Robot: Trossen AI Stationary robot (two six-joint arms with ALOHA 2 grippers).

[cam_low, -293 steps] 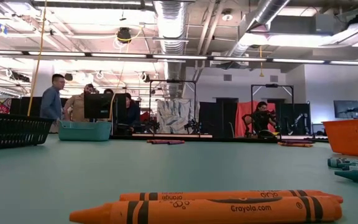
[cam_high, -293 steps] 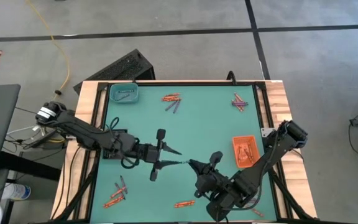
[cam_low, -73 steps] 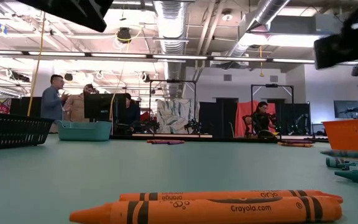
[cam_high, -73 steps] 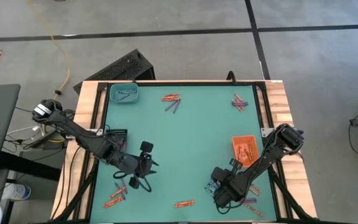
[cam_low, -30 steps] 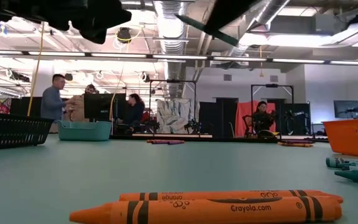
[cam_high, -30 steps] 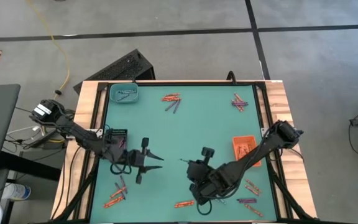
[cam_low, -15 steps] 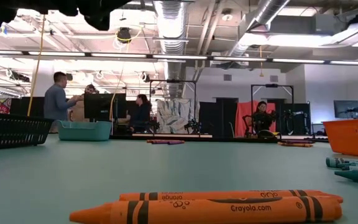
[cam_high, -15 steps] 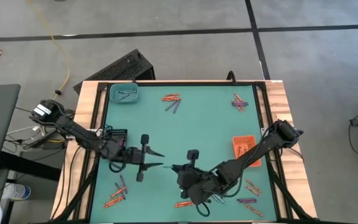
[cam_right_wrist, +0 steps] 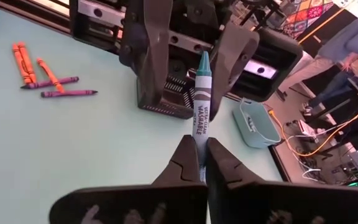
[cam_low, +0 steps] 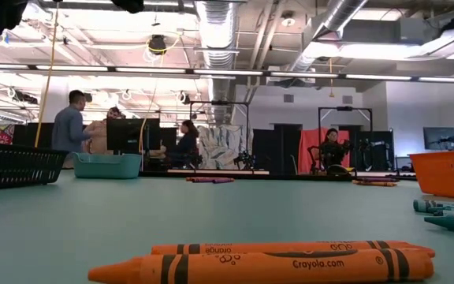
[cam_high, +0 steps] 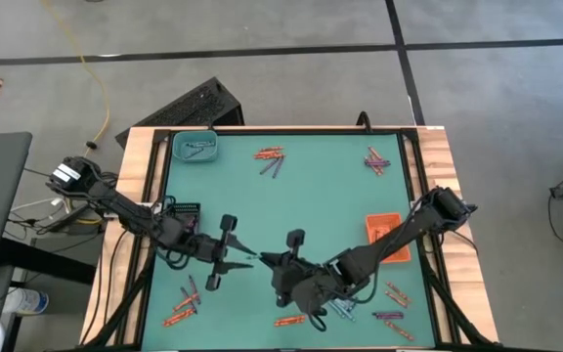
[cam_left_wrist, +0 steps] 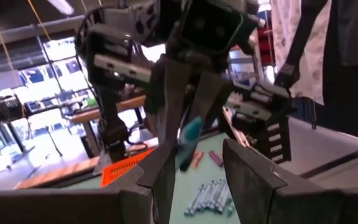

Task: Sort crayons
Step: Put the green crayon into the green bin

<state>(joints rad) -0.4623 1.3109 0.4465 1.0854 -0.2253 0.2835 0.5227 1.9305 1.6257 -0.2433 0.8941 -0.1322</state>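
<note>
Right gripper (cam_high: 265, 260) now further left, meeting left gripper (cam_high: 246, 254) mid-table | right pinches teal crayon (cam_right_wrist: 201, 99) | left fingers (cam_right_wrist: 152, 46) spread around its tip

Both arms meet over the middle of the worktop (cam_high: 311, 200), toward its front edge: the left gripper (cam_high: 245, 256) reaches in from the left, the right gripper (cam_high: 265, 260) from the right, tips almost touching. A crayon (cam_right_wrist: 201, 93) sits clamped in the right jaws, its free end between the spread left jaws. One tray (cam_high: 194, 147) lies at the far left corner, another tray (cam_high: 384, 237) by the right edge. Loose crayons (cam_high: 271, 160) lie scattered behind the arms, at the far right corner, and along the front edge.
</note>
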